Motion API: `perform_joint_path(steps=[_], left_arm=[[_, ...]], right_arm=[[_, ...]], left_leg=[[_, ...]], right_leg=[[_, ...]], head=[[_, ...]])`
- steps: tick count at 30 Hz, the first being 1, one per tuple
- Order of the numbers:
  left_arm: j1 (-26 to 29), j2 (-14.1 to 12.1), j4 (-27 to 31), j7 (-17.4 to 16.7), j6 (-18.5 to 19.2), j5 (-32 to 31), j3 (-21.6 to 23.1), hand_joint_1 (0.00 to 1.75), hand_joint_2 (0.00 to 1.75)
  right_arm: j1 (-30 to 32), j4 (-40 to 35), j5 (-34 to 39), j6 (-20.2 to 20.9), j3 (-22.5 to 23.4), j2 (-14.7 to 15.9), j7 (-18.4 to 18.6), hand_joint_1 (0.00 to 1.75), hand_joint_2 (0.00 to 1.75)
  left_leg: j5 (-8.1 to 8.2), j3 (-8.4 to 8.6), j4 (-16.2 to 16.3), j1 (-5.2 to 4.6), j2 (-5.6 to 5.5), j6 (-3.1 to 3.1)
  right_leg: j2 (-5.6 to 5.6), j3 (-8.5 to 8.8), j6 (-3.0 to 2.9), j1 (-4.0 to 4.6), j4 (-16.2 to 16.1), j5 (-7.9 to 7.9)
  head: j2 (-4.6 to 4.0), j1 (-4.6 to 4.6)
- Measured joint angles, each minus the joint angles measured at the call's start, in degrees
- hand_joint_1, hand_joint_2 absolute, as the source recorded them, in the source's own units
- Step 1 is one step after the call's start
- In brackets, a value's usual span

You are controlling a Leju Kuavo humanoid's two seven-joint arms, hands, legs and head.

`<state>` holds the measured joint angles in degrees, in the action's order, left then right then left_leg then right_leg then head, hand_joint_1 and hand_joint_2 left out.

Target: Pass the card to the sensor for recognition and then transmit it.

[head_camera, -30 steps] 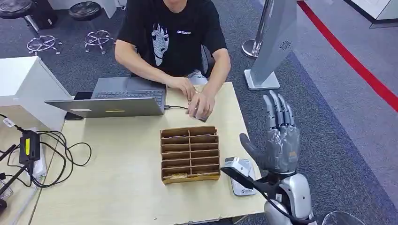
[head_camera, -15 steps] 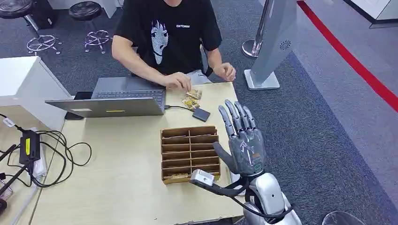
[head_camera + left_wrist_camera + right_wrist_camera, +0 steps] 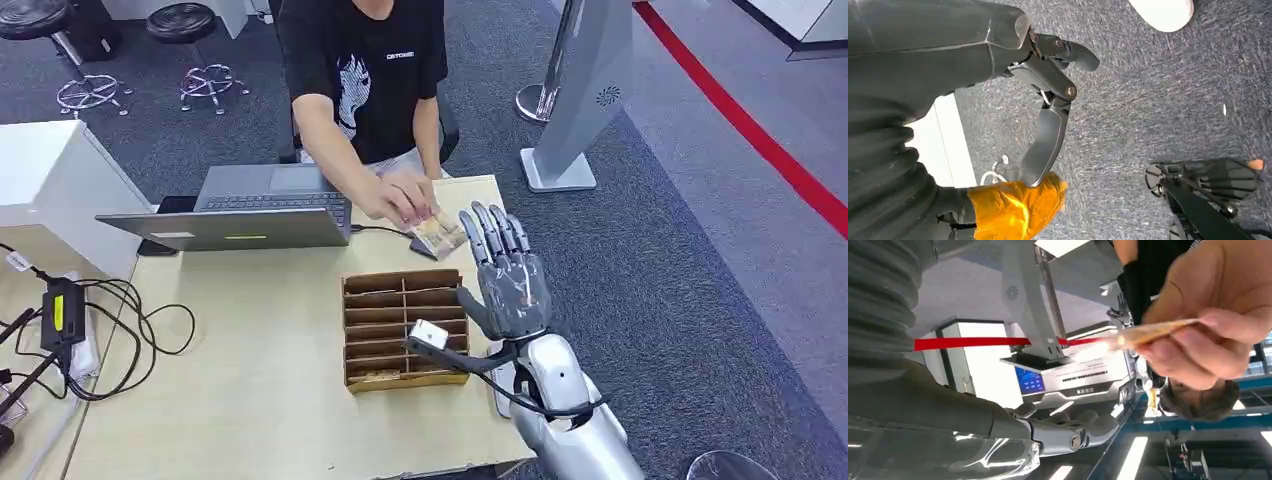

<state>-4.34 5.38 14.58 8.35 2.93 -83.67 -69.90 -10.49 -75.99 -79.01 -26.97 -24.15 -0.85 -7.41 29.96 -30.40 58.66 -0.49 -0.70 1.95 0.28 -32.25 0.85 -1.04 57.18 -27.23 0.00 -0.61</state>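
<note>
From the head view, the right hand (image 3: 505, 280) is hovering over the right side of the table (image 3: 250, 400), palm facing away and fingers spread apart, holding nothing. It has been sliding left and away from the robot over the last second — from out over the carpet to a spot just right of the wooden organizer (image 3: 405, 327). The person (image 3: 365, 70) across the table has changed too: a moment ago the cards were lying by the laptop (image 3: 250, 212), and now the person's hand (image 3: 400, 197) is holding the card (image 3: 440, 236) out, its edge just beside the robot's fingertips (image 3: 485, 222). The white sensor (image 3: 503, 385) is sitting at the near right edge of the table, mostly hidden under the robot's forearm.

In the left wrist view, the left hand (image 3: 1048, 100) is hanging over the carpet, thumb and finger apart and nothing between them.

In the right wrist view, the right hand's fingers (image 3: 1078, 427) are lying open while the person's hand (image 3: 1208, 325) is pinching the card (image 3: 1148, 333) edge-on close to them.

So the handover seems imminent — the card is not yet in the robot's grasp, and scanning comes after.
</note>
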Motion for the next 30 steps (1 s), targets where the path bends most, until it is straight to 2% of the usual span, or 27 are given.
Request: perform_joint_path(steps=[8, 17, 18, 19, 30], left_arm=[[0.0, -0.07, -0.04, 0.04, -0.02, 0.02, 0.02, 0.0, 1.75], [0.01, -0.07, -0.07, 0.05, -0.02, 0.17, 0.02, 0.0, 1.75], [0.01, -0.07, -0.07, 0.04, -0.02, 0.17, 0.02, 0.0, 1.75], [0.01, -0.07, -0.11, 0.04, -0.02, 0.15, 0.0, 0.0, 1.75], [0.01, -0.07, -0.13, 0.04, -0.04, -0.17, 0.02, 0.0, 1.75]], right_arm=[[-1.16, 4.68, -0.02, 0.66, 0.04, -0.35, -0.44, 0.0, 1.75], [-1.09, 5.22, 0.0, -0.44, 0.41, -0.5, -0.94, 0.0, 1.75], [-1.08, 5.22, 0.0, -0.46, 0.5, -0.5, -0.94, 0.24, 1.75], [-1.07, 5.22, 0.0, -0.5, 0.57, -0.5, -0.98, 1.73, 1.75], [1.15, 0.76, 1.55, -4.0, 1.77, -1.16, -4.04, 1.75, 1.75]], left_leg=[[0.0, -0.01, 0.0, 0.0, 0.0, 0.0], [0.0, 0.0, 0.0, 0.0, 0.01, 0.0], [0.0, 0.0, 0.0, 0.0, 0.01, 0.0], [0.0, 0.0, 0.0, 0.0, 0.01, 0.0], [0.0, -0.01, 0.0, 0.0, 0.01, 0.0]], right_leg=[[0.01, 0.0, 0.0, 0.0, 0.0, 0.0], [0.01, 0.0, 0.0, 0.0, 0.0, 0.0], [0.01, 0.0, 0.0, 0.0, 0.0, 0.0], [0.01, 0.0, 0.0, 0.0, 0.0, 0.0], [0.01, -0.01, 0.0, 0.0, 0.0, -0.01]], head=[[0.0, -0.02], [0.0, 0.0], [0.0, -0.02], [0.0, 0.0], [0.0, 0.0]])
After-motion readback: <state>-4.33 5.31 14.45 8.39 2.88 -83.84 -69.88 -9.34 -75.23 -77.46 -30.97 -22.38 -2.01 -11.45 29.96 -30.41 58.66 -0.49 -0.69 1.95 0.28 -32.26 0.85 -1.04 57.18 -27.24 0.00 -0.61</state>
